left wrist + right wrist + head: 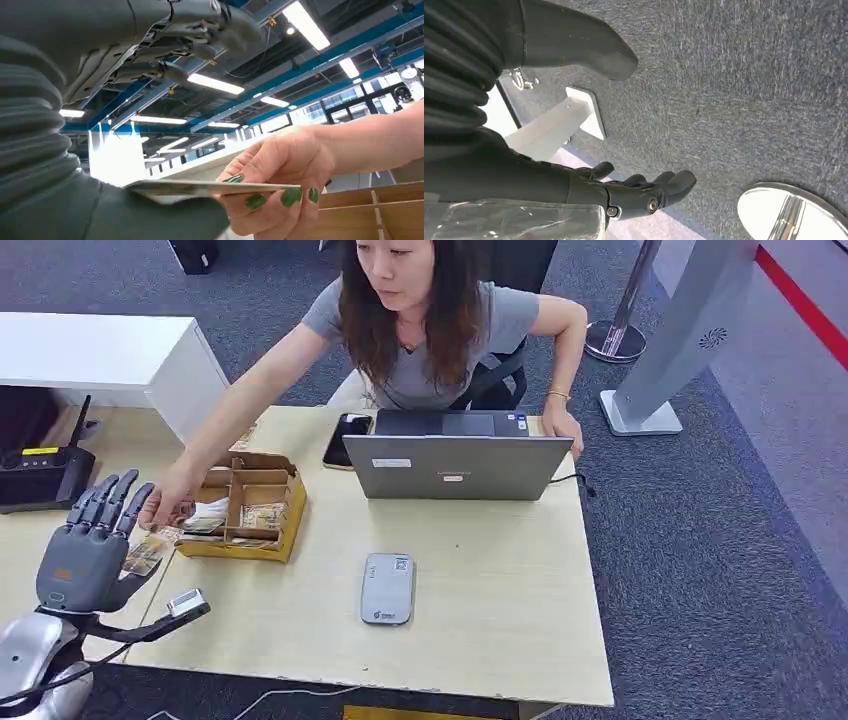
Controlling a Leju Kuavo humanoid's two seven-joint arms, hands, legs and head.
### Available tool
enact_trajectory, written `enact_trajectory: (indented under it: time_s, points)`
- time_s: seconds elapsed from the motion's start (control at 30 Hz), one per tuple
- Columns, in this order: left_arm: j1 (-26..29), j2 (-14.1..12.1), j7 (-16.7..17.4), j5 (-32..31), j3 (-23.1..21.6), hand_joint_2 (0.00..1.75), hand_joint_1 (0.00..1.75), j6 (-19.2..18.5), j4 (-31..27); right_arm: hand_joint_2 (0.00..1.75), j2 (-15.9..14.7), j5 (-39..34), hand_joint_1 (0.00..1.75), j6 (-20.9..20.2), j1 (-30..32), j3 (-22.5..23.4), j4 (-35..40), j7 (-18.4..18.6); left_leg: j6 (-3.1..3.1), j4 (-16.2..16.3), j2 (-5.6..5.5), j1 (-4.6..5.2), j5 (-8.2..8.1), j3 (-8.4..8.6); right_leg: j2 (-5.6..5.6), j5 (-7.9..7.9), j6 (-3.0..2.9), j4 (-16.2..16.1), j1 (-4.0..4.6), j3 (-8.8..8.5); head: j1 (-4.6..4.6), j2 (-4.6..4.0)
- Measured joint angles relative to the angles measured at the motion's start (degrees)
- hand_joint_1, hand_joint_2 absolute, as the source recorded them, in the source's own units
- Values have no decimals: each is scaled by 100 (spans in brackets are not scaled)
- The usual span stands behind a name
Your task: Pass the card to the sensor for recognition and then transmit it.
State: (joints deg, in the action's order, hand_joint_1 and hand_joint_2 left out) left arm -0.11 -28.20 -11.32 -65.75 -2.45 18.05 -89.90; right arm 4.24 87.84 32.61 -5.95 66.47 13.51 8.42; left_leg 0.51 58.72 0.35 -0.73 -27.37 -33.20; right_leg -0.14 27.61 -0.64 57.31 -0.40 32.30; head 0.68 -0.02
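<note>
- card (200,188) lies flat across the left hand's thumb in the left wrist view, its far end pinched by a person's hand (280,185)
- left hand (88,545) raised over the table's left edge, fingers straight and spread, not closed on the card
- head view: person's hand (165,502) reaches just beside those fingertips, next to the cardboard organizer (250,505)
- grey sensor (387,588) flat on the table (500,620), well apart from the card, in front of the laptop (455,465)
- right hand (639,192) hangs over grey carpet, fingers apart and loosely curved, holding nothing
</note>
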Motion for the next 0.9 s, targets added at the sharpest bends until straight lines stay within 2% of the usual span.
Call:
enact_trajectory:
  time_s: [0.9]
  points:
    - [-15, -59, 109, -83, -225, 175, 175, 109, 138, 175, 0, -11, 0, -61, 8, -39, -4, 37, 0, 0, 0, -1, 1, 0, 1, 0, 0, 0, 0, -1, -2, 0]
